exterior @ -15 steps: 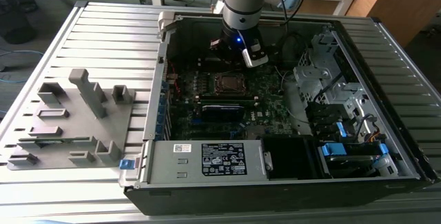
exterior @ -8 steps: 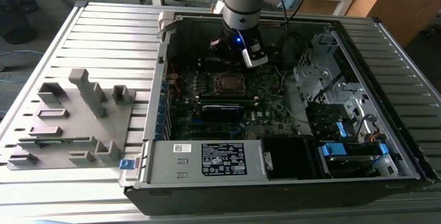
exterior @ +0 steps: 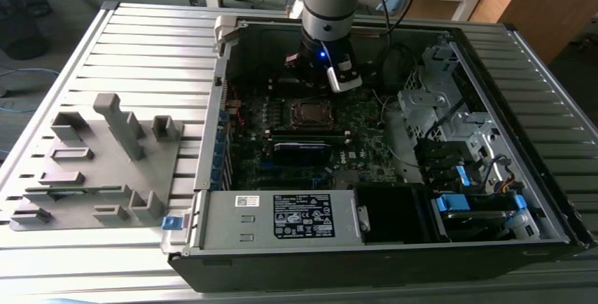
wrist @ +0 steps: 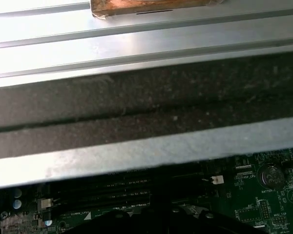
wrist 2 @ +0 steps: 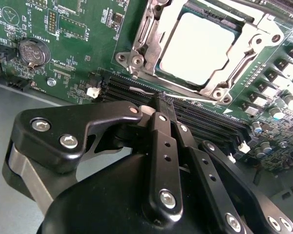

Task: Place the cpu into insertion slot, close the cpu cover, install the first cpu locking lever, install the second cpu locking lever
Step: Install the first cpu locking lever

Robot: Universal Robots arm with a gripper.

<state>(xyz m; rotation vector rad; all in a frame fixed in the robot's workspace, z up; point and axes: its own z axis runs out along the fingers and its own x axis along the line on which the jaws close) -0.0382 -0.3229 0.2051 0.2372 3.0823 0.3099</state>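
In the second wrist view the cpu [wrist 2: 198, 48] lies flat in the insertion slot [exterior: 309, 112], its pale silver top showing through the window of the cpu cover [wrist 2: 234, 66]. The cover lies down over the chip. A thin metal lever rod [wrist 2: 142, 90] runs beside the socket, along the black memory slots [wrist 2: 205, 114]. My gripper [wrist 2: 163, 101] hangs over those memory slots just short of the socket, with its black fingers [wrist 2: 158, 124] pressed together and nothing between them. In the exterior view the gripper [exterior: 316, 80] sits inside the open computer case, just behind the socket.
The case walls [exterior: 220, 94] ring the green motherboard [wrist 2: 78, 29]. A coin battery [wrist 2: 31, 51] sits on the board. Drive cages and cables [exterior: 449, 129] fill the exterior view's right, and a power supply [exterior: 280, 216] sits at the front. A grey fixture [exterior: 103, 164] stands on the slatted table [exterior: 140, 45].
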